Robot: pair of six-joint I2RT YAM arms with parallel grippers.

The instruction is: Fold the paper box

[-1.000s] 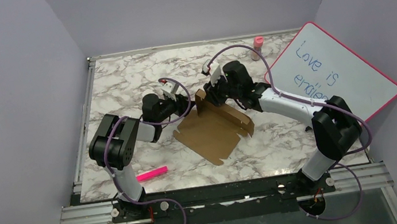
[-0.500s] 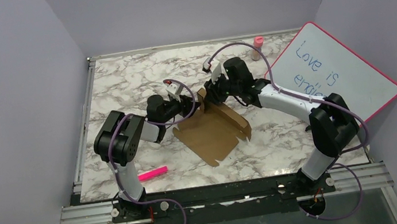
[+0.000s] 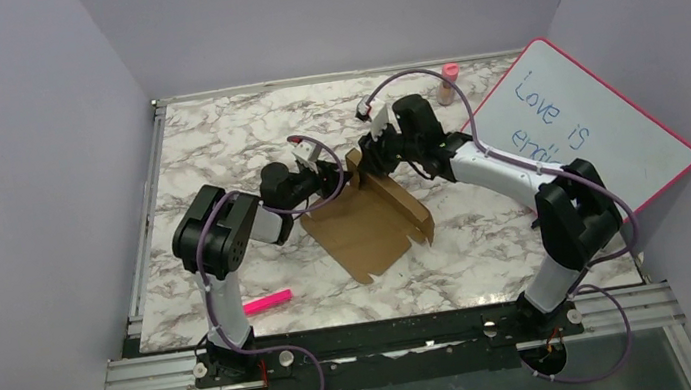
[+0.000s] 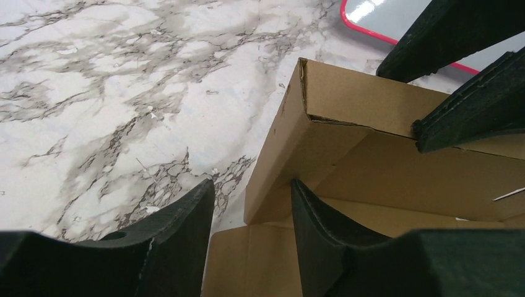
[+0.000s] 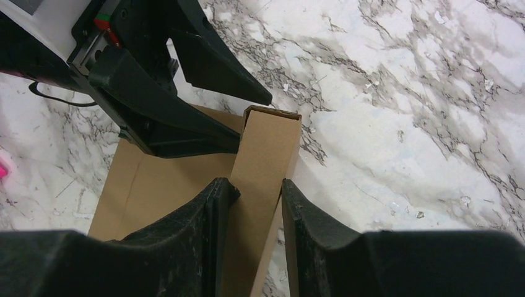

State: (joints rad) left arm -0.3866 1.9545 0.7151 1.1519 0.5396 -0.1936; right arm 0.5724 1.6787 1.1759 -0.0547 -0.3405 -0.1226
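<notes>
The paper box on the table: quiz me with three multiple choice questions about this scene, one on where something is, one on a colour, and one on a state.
1. The pink marker lies:
A) near the table's front edge
B) at its far edge
C) off the table

2. The whiteboard's frame is:
A) blue
B) pink
C) green

3. The paper box wall that the right hand straddles is:
A) lying flat
B) torn off
C) standing upright

Answers:
1 A, it lies at the near side of the marble.
2 B, pink edging rings the board.
3 C, the wall rises from the flat sheet.
</notes>
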